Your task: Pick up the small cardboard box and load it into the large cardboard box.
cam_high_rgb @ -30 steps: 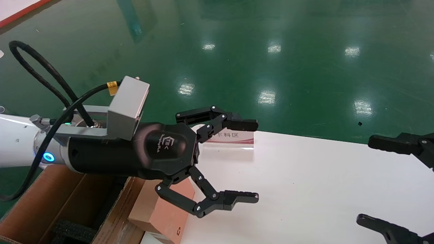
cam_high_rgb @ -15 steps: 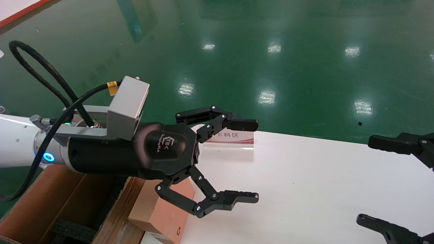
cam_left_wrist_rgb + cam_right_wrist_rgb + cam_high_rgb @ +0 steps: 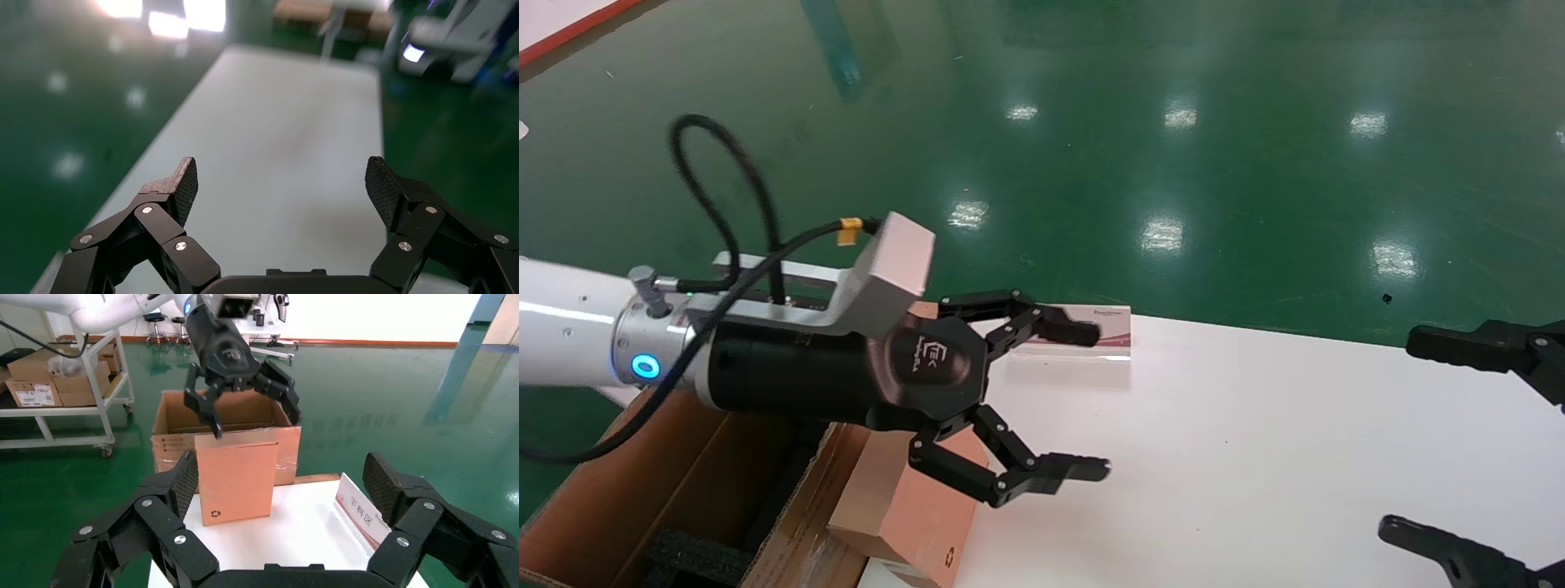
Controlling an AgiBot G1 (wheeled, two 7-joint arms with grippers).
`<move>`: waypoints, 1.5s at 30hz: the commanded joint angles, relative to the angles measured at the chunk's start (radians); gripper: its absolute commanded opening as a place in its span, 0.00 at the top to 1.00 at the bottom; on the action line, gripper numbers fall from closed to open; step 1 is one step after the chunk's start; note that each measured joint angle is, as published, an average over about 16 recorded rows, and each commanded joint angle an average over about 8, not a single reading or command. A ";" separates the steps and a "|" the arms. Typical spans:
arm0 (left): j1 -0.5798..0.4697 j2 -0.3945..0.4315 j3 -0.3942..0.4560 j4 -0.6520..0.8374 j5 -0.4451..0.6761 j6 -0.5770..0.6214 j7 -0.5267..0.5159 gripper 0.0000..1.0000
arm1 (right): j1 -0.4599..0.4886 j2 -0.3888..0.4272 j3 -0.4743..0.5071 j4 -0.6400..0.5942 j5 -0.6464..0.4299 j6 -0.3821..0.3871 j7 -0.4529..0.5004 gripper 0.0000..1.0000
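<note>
Glossy green floor across the upper frame, white table filling the lower right. Bottom left sits the large cardboard box, and the small cardboard box stands on end against it at the table's edge. The left gripper, jaws spread wide and empty, hangs just above it, clearly the nearer arm. Far right, the right gripper idles, also spread.

A white table stands on a green floor. The small cardboard box stands upright on it. A sign sits near the far edge.
</note>
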 commanded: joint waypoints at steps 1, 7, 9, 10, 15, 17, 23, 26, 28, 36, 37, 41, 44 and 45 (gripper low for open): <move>-0.033 -0.016 0.022 -0.016 0.057 -0.006 -0.044 0.00 | 0.000 0.000 0.000 0.000 0.000 0.000 0.000 0.00; -0.208 0.016 0.137 -0.021 0.283 0.057 -0.244 0.00 | 0.000 0.000 -0.001 0.000 0.000 0.000 0.000 0.00; -0.263 0.030 0.179 -0.021 0.349 0.074 -0.314 0.00 | 0.000 0.000 -0.001 0.000 0.001 0.000 0.000 0.00; -0.289 0.036 0.201 -0.021 0.381 0.080 -0.347 0.00 | 0.000 0.000 -0.001 0.000 0.001 0.000 0.000 0.00; -0.408 0.062 0.319 -0.023 0.508 0.097 -0.505 0.00 | 0.000 0.000 -0.001 0.000 0.001 0.000 -0.001 0.00; -0.453 0.071 0.369 -0.024 0.548 0.100 -0.562 0.00 | 0.000 0.001 -0.001 0.000 0.001 0.001 -0.001 0.00; -0.575 0.095 0.518 -0.027 0.622 0.102 -0.709 0.00 | 0.000 0.001 -0.002 0.000 0.001 0.001 -0.001 0.00; -0.632 0.104 0.589 -0.029 0.635 0.104 -0.762 0.00 | 0.000 0.001 -0.002 0.000 0.001 0.001 -0.001 0.00; -0.668 0.109 0.638 -0.029 0.637 0.105 -0.792 0.00 | 0.001 0.001 -0.002 0.000 0.001 0.001 -0.001 0.00; -0.804 0.135 0.845 -0.030 0.606 0.108 -0.893 0.00 | 0.001 0.001 -0.003 0.000 0.002 0.001 -0.001 0.00; -0.821 0.139 0.872 -0.030 0.600 0.108 -0.904 0.00 | 0.001 0.001 -0.003 0.000 0.002 0.001 -0.001 0.00; -0.880 0.153 0.978 -0.030 0.571 0.107 -0.942 0.00 | 0.001 0.001 -0.003 0.000 0.002 0.001 -0.002 0.00; -0.919 0.160 1.051 -0.030 0.543 0.105 -0.970 0.00 | 0.001 0.001 -0.003 0.000 0.002 0.001 -0.002 0.00; -0.932 0.161 1.073 -0.031 0.532 0.103 -0.978 0.00 | 0.001 0.001 -0.003 0.000 0.002 0.001 -0.002 0.00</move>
